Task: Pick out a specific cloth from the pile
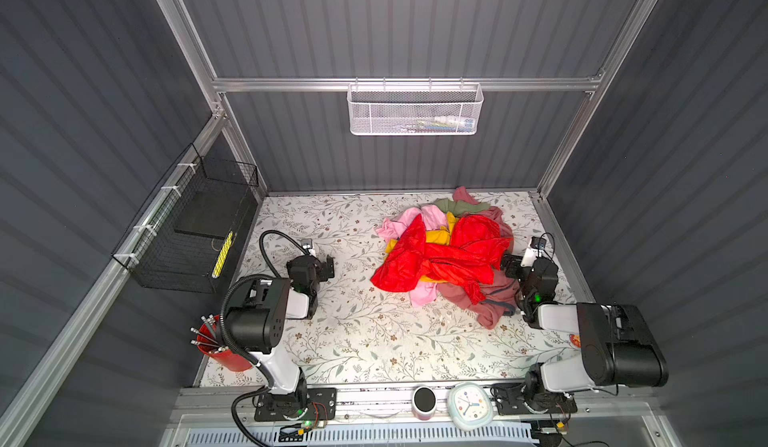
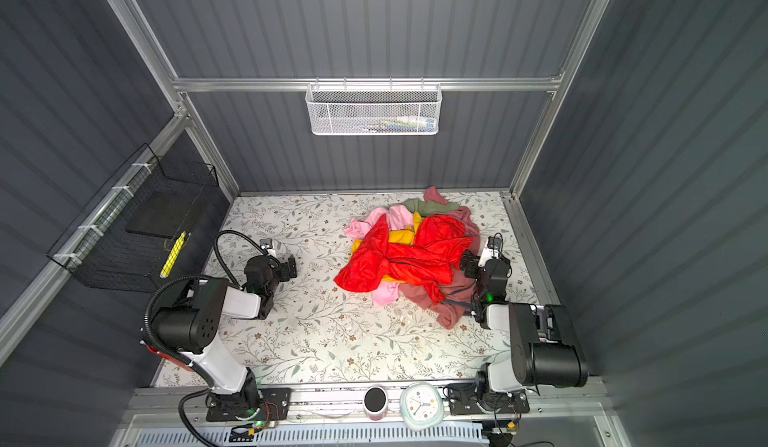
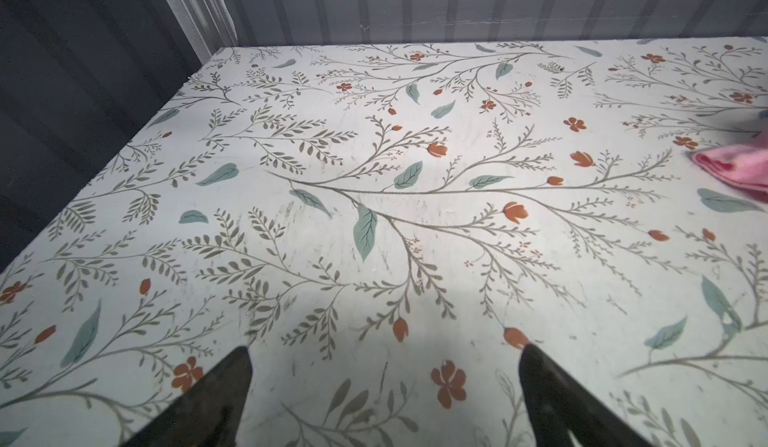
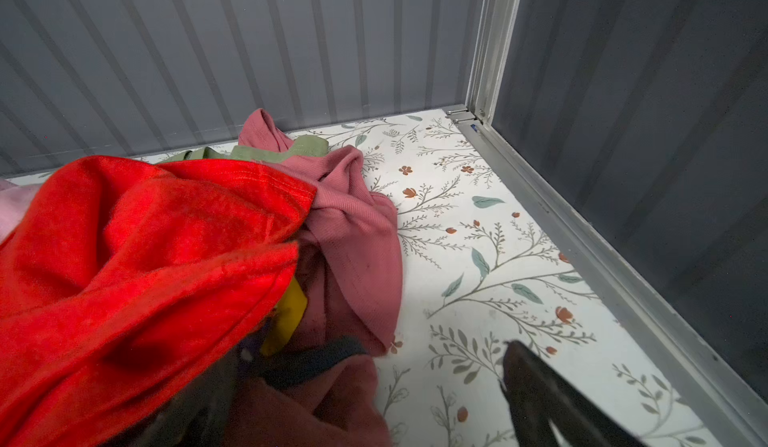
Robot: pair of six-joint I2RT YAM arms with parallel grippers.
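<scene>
Two grippers gape wide, empty: left gripper (image 1: 328, 266) well clear, right gripper (image 1: 508, 267) at the edge of the mixed-garment pile (image 1: 436, 239), just beside the dusty salmon-pink, grey-blue-trimmed T-shirt (image 1: 490, 314) half-buried beneath the shiny red garment (image 1: 415, 266). Close carelessly and red comes along too.

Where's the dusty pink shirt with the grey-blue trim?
The shirt lies at the pile's near right edge in both top views, partly under the red garment, beside the right claw.
</scene>
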